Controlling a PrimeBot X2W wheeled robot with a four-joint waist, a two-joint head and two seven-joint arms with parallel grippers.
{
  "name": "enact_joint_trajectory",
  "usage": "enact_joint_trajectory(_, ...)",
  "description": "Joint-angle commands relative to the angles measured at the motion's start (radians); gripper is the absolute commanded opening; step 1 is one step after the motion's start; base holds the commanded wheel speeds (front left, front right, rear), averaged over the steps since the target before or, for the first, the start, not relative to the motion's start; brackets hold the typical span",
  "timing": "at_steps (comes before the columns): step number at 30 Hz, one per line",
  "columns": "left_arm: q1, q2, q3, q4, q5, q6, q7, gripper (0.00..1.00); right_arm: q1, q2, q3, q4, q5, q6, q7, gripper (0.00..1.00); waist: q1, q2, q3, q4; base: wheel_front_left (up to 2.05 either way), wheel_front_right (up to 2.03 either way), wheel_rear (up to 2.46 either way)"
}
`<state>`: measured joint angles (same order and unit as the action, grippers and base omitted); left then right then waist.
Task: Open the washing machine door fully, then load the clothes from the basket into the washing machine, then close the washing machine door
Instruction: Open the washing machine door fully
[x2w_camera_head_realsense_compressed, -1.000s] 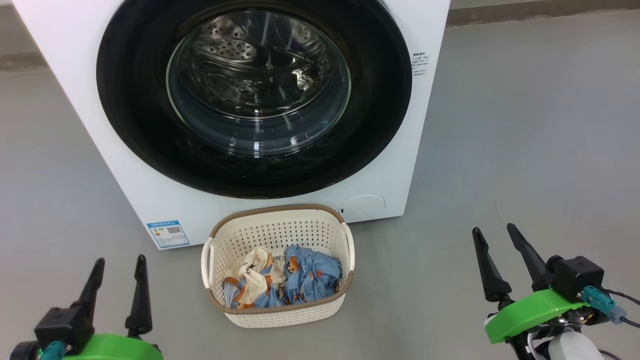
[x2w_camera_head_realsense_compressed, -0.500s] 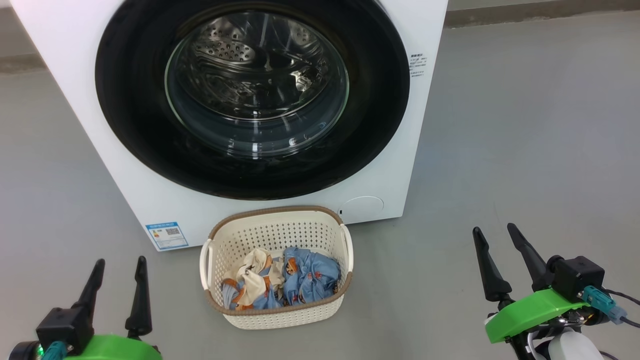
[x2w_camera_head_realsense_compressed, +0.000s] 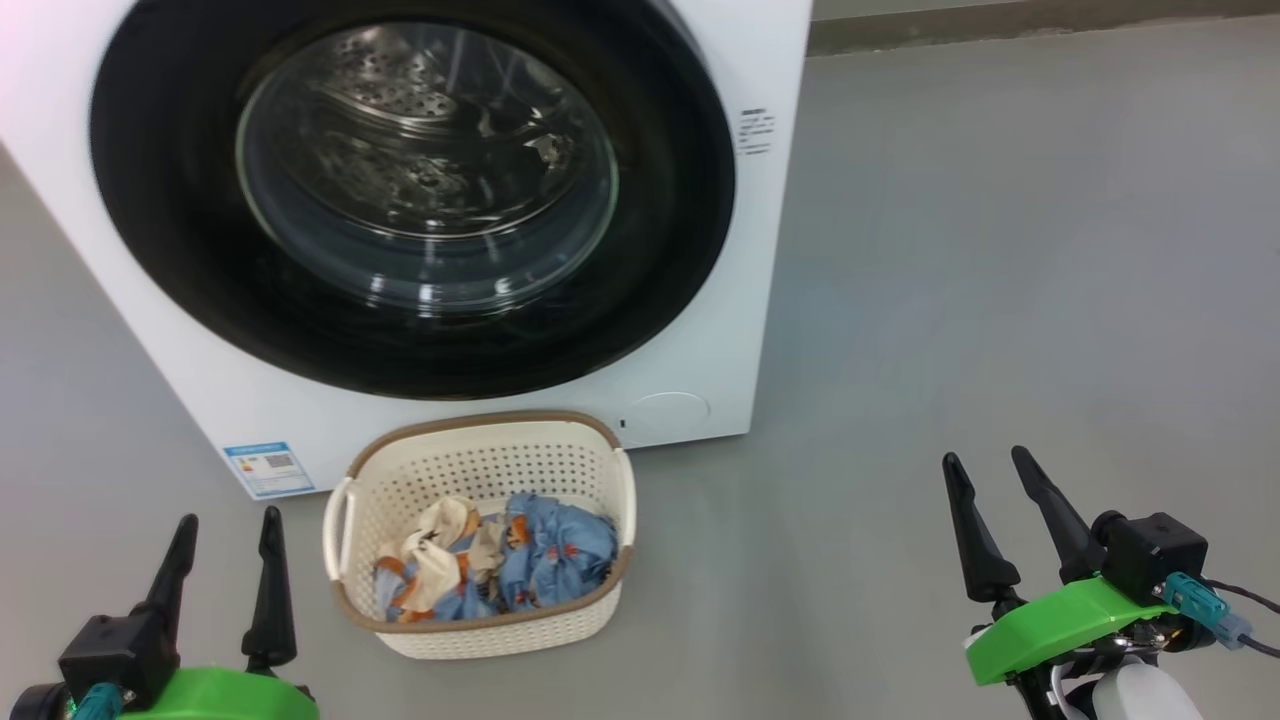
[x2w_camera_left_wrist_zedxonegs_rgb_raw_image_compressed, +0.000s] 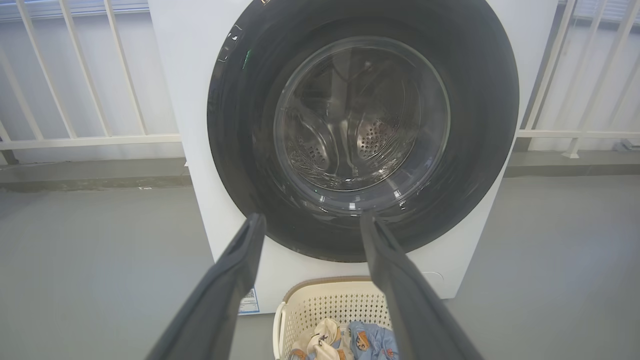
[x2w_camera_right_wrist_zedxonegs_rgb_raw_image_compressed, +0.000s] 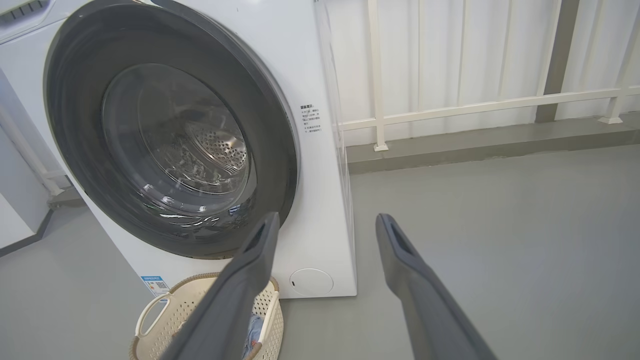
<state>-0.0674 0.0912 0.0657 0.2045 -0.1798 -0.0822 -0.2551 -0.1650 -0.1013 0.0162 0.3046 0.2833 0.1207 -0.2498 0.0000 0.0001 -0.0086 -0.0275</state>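
The white washing machine (x2w_camera_head_realsense_compressed: 770, 250) stands ahead with its round black door (x2w_camera_head_realsense_compressed: 660, 250) shut; the steel drum shows through the glass window (x2w_camera_head_realsense_compressed: 425, 170). On the floor in front sits the cream basket (x2w_camera_head_realsense_compressed: 480, 462) holding the clothes (x2w_camera_head_realsense_compressed: 495, 565), one light blue and one cream. My left gripper (x2w_camera_head_realsense_compressed: 222, 520) is open at the lower left, just left of the basket. My right gripper (x2w_camera_head_realsense_compressed: 986, 460) is open at the lower right, well away from the basket. Both wrist views face the door (x2w_camera_left_wrist_zedxonegs_rgb_raw_image_compressed: 480, 150) (x2w_camera_right_wrist_zedxonegs_rgb_raw_image_compressed: 75, 130) and the basket (x2w_camera_left_wrist_zedxonegs_rgb_raw_image_compressed: 325, 302) (x2w_camera_right_wrist_zedxonegs_rgb_raw_image_compressed: 150, 320). Nothing is held.
Grey floor (x2w_camera_head_realsense_compressed: 1000, 250) spreads wide to the right of the machine. A white railing (x2w_camera_right_wrist_zedxonegs_rgb_raw_image_compressed: 475, 106) and a low kerb run behind it. A blue label sticker (x2w_camera_head_realsense_compressed: 262, 466) and a round service flap (x2w_camera_head_realsense_compressed: 668, 410) mark the machine's lower front.
The whole head picture has shifted left, so the camera has turned to the right. Both grippers stay open and keep their places in the view.
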Motion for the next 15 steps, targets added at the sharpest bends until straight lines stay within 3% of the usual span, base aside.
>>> enact_joint_trajectory(1, -0.048, 0.012, 0.040, -0.033, 0.002, -0.002, -0.007, 1.00, -0.017, -0.005, 0.017, -0.029, -0.003, 0.010, -0.012, 1.00, 0.0000, -0.0001, 0.002, 0.002, 1.26, 0.97, -2.23)
enact_joint_trajectory(8, -0.043, 0.003, 0.051, -0.059, 0.020, 0.006, -0.007, 1.00, -0.019, -0.003, 0.012, -0.036, -0.004, 0.010, -0.012, 1.00, 0.0000, -0.0001, 0.009, 0.006, 0.86, 0.86, -1.72)
enact_joint_trajectory(15, -0.043, -0.002, 0.053, -0.067, 0.032, -0.001, -0.007, 1.00, -0.020, -0.002, 0.013, -0.038, -0.005, 0.010, -0.012, 1.00, 0.0000, -0.0001, 0.016, 0.007, 0.33, 0.33, -0.66)
